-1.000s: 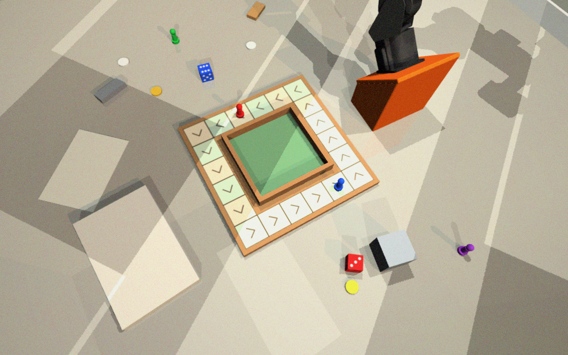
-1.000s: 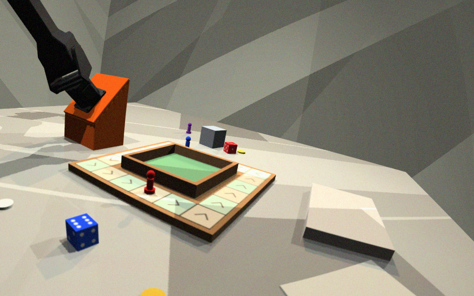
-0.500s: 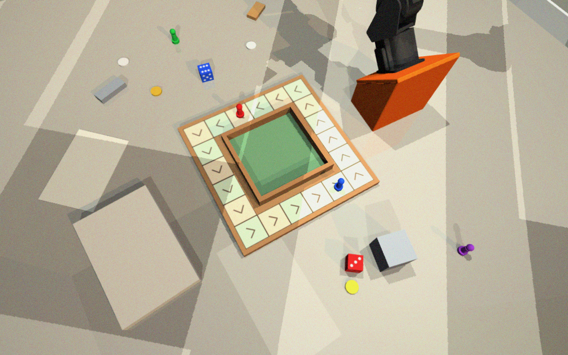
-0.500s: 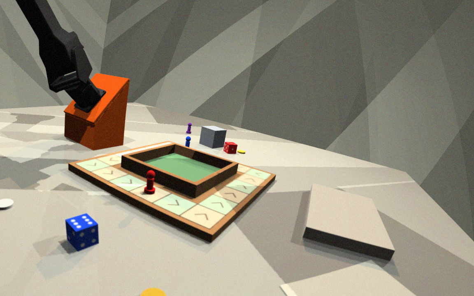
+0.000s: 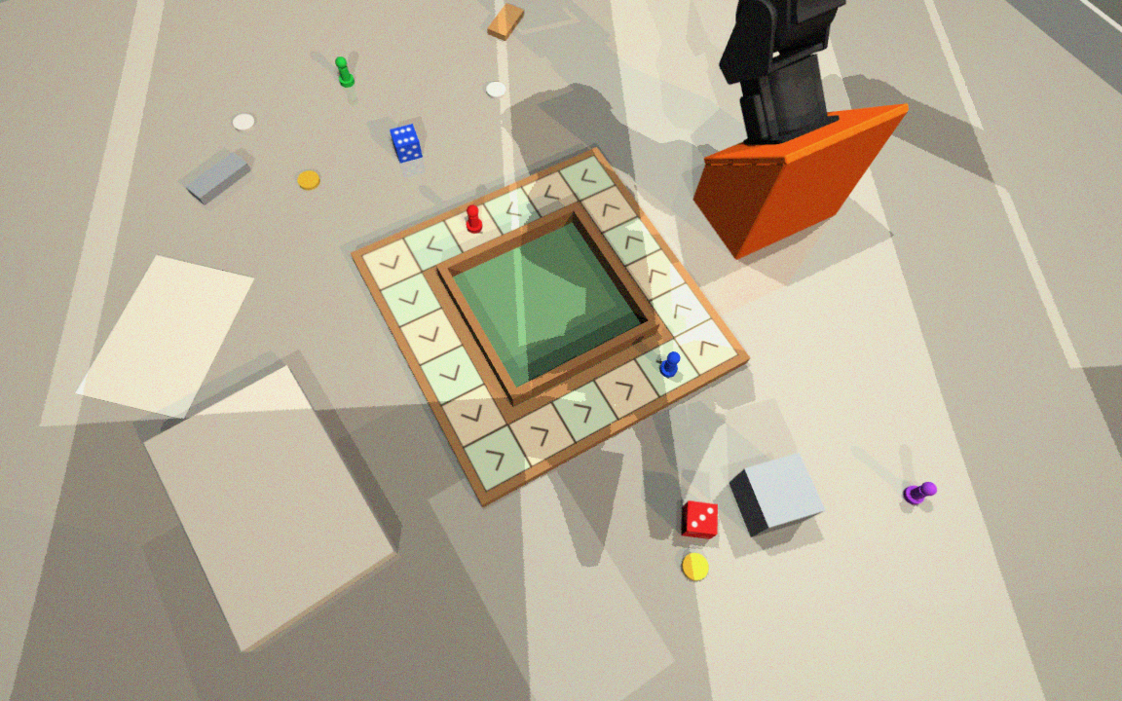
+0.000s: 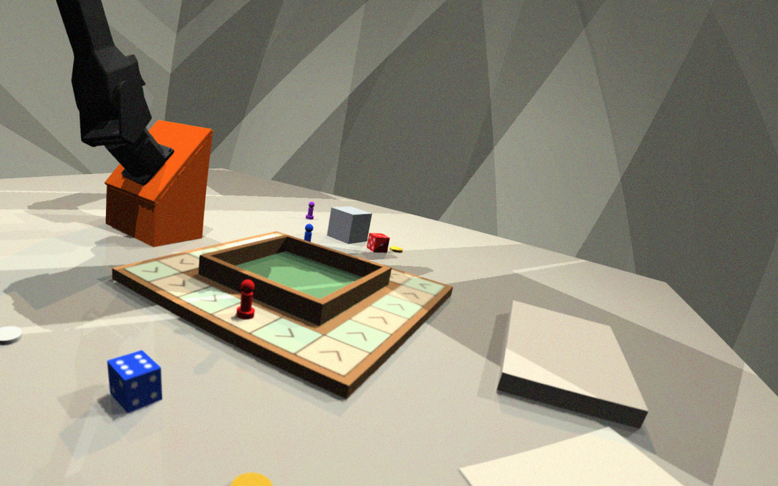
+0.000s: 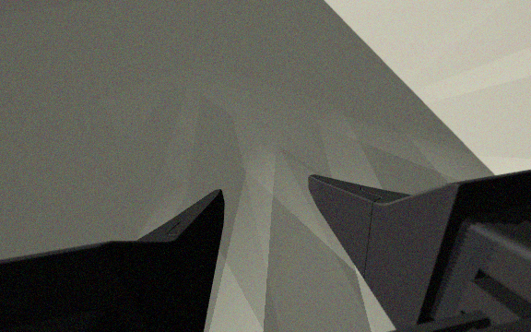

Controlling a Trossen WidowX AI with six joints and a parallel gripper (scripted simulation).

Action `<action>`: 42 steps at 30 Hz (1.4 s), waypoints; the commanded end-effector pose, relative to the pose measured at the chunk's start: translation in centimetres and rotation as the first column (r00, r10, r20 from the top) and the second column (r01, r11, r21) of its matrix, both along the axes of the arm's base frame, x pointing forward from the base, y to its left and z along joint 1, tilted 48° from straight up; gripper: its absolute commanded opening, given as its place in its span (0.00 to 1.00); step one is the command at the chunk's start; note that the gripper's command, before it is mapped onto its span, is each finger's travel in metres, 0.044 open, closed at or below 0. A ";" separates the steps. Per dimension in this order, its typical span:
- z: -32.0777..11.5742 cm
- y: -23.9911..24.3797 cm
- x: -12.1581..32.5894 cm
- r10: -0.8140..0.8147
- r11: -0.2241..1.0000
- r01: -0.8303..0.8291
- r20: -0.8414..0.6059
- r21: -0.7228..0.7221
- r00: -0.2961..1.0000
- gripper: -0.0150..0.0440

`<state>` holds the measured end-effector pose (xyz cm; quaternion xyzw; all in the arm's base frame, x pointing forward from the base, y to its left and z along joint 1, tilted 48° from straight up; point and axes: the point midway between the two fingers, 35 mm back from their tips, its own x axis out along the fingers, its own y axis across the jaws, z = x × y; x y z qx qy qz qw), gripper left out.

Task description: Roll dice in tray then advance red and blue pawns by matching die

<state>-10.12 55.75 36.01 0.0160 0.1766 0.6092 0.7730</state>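
Note:
My gripper (image 7: 266, 188) is open and empty in the wrist view, with only walls beyond it; the top and exterior views show only lower arm parts. The blue die (image 5: 405, 143) (image 6: 135, 381) lies on the table outside the board, six up. The red die (image 5: 700, 519) (image 6: 377, 242) lies beyond the opposite side, three up. The green-floored tray (image 5: 477, 328) (image 6: 321, 311) in the board's middle is empty. The red pawn (image 5: 473, 218) (image 6: 246, 299) stands upright two tiles before the left corner. The blue pawn (image 5: 669, 364) (image 6: 308, 232) stands one tile before the right corner.
A grey block (image 5: 781, 492) (image 6: 348, 225) stands right beside the red die, and a yellow disc (image 5: 694, 567) lies near it. Purple (image 5: 919, 493) and green (image 5: 345, 72) pawns stand off the board. A pale slab (image 5: 269, 514) lies left of the board. The orange arm base (image 5: 801, 187) stands behind.

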 end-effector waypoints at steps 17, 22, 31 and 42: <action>-26.8 -0.2 19.2 -0.577 0.709 0.429 -0.110 -0.560 0.810 0.72; -33.4 -3.8 24.1 -0.737 0.531 0.517 -0.065 -0.672 0.672 0.72; -43.5 -13.5 30.8 -0.933 0.130 0.582 0.099 -0.803 0.345 0.72; -52.4 -29.6 34.0 -0.900 -0.424 0.452 0.422 -0.785 -0.112 0.72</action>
